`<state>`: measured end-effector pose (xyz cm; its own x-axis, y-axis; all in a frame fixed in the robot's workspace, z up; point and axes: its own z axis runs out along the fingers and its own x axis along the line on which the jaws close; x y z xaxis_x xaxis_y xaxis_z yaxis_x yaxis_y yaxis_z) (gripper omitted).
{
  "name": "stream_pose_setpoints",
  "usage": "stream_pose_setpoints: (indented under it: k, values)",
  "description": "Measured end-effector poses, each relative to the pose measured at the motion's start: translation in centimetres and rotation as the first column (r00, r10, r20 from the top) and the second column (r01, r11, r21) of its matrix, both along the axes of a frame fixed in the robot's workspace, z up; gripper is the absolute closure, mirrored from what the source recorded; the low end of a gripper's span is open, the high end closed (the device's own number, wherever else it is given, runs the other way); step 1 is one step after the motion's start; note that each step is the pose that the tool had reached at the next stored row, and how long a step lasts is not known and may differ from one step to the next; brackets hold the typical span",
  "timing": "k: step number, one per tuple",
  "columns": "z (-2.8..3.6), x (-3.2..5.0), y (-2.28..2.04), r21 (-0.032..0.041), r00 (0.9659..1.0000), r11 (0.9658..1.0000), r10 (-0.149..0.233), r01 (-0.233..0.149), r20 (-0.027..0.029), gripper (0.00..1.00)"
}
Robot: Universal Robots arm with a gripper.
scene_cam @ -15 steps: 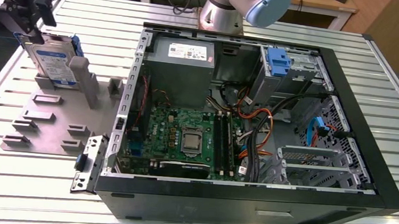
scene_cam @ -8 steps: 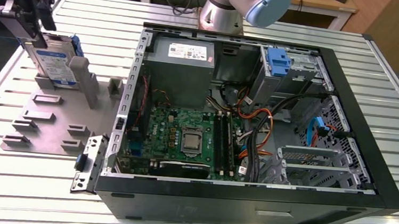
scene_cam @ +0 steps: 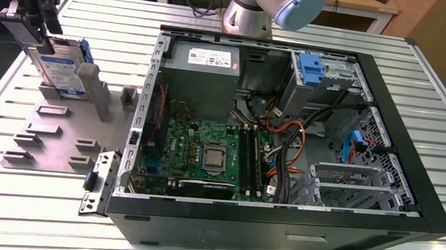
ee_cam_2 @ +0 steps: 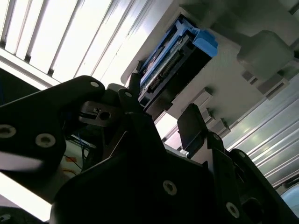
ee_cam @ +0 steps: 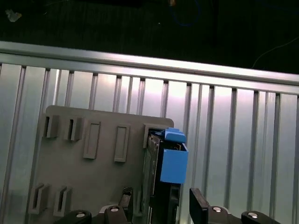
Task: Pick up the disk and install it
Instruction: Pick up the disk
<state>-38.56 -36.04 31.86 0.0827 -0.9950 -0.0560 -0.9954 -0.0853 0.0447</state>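
The disk (scene_cam: 62, 70), a silver drive with a white-and-blue label in a blue carrier, stands on edge in a grey holder plate (scene_cam: 54, 141) at the exterior view's left, outside the computer case. My gripper (scene_cam: 40, 38) hangs right over its upper end. In the first wrist view the disk (ee_cam: 170, 163) rises between my two dark fingers (ee_cam: 125, 200), and the gripper (ee_cam: 161, 203) is open with gaps on both sides. The second wrist view shows the disk (ee_cam_2: 180, 51) just beyond the open gripper (ee_cam_2: 161, 107).
An open black computer case (scene_cam: 280, 216) lies on the slatted aluminium table (scene_cam: 25, 205), with its motherboard, cables and a drive bay with a blue latch (scene_cam: 310, 69) at the far end. The holder plate has several empty slots (ee_cam: 91, 140). The arm's base (scene_cam: 252, 8) stands behind the case.
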Motion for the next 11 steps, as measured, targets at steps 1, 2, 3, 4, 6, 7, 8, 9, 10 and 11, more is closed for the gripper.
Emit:
stream_pose_setpoints:
  k: [1, 2, 3, 4, 6, 7, 8, 9, 10, 11]
  values:
    - [0.00, 0.00, -0.01, 0.0080, 1.0000, 1.0000, 0.000, 0.000, 0.0001, 0.41]
    - [-0.01, 0.00, -0.02, 0.0258, 1.0000, 0.9997, 0.000, 0.000, 0.0001, 0.41]
    - [-0.01, 0.00, -0.01, 0.0412, 1.0000, 0.9991, 0.000, 0.000, 0.0000, 0.41]
    - [-0.05, 0.00, -0.01, 0.0438, 1.0000, 0.9990, 0.000, 0.000, 0.0002, 0.41]
    - [-0.22, 0.00, -0.01, 0.0439, 1.0000, 0.9990, -0.007, 0.007, 0.0002, 0.41]
    - [-0.31, 0.00, -0.01, 0.0440, 0.9999, 0.9989, -0.016, 0.016, 0.0001, 0.41]
    - [-0.40, 0.00, -0.01, 0.0440, 0.9996, 0.9987, -0.027, 0.027, 0.0002, 0.41]
    - [-0.46, 0.00, -0.01, 0.0439, 0.9992, 0.9983, -0.039, 0.039, 0.0001, 0.41]
    - [-0.52, 0.00, -0.01, 0.0437, 0.9988, 0.9979, -0.049, 0.049, 0.0000, 0.41]
    - [-0.57, 0.00, -0.01, 0.0432, 0.9985, 0.9976, -0.055, 0.055, 0.0001, 0.41]
